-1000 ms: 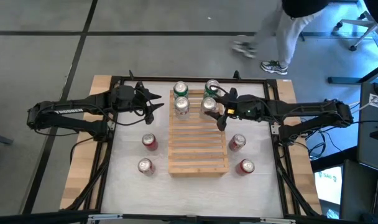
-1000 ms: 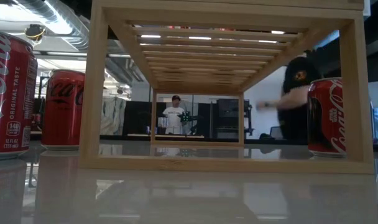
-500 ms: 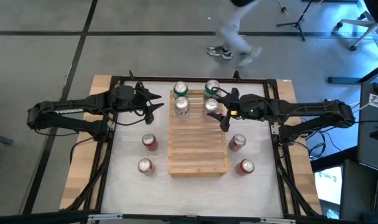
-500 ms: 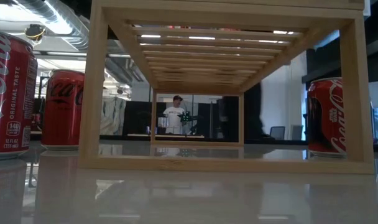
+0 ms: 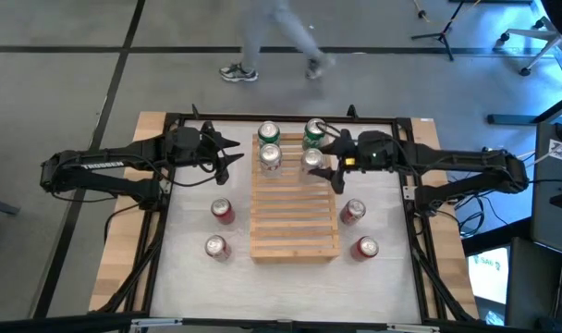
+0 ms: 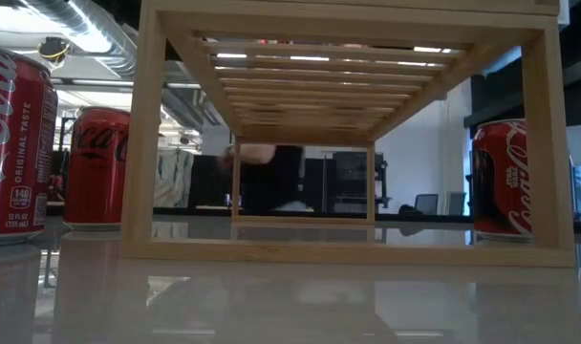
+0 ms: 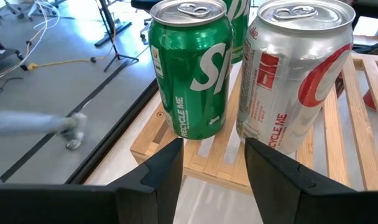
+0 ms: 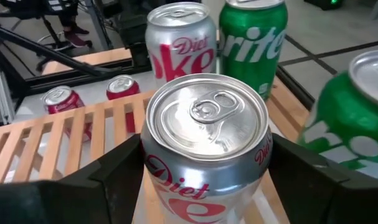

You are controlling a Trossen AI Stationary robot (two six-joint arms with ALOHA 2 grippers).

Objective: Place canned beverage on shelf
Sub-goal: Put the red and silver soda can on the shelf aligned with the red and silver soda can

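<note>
The shelf (image 5: 295,217), a pale slatted rack, stands mid-table. On its far end stand two green cans (image 5: 269,134) (image 5: 315,131) and two silver ones (image 5: 270,157) (image 5: 311,159). My right gripper (image 5: 331,163) reaches in from the right and is part open around the right silver can (image 8: 207,124). My left gripper (image 5: 227,155) hangs just left of the shelf's far left corner. Its fingers (image 7: 164,177) stand a little apart with nothing between them, facing a green can (image 7: 189,68) and a silver can (image 7: 295,74). My right gripper has the silver can's side wall (image 8: 156,177) between its two fingers (image 8: 114,177), one on each side, below the rim. The fingers come nearly level from the table's right, slanting slightly down. The can is upright over the shelf's far right part; its bottom is hidden.
Two red cans (image 5: 223,211) (image 5: 215,246) stand on the table left of the shelf, and two more (image 5: 353,211) (image 5: 364,247) right of it. A person (image 5: 276,37) walks on the floor beyond the far edge. The shelf's near slats (image 5: 295,236) are bare.
My right arm's wrist has swung toward the table's far edge and the gripper has turned about the silver can, which has stayed in place. The person beyond the table has walked from right to left.
</note>
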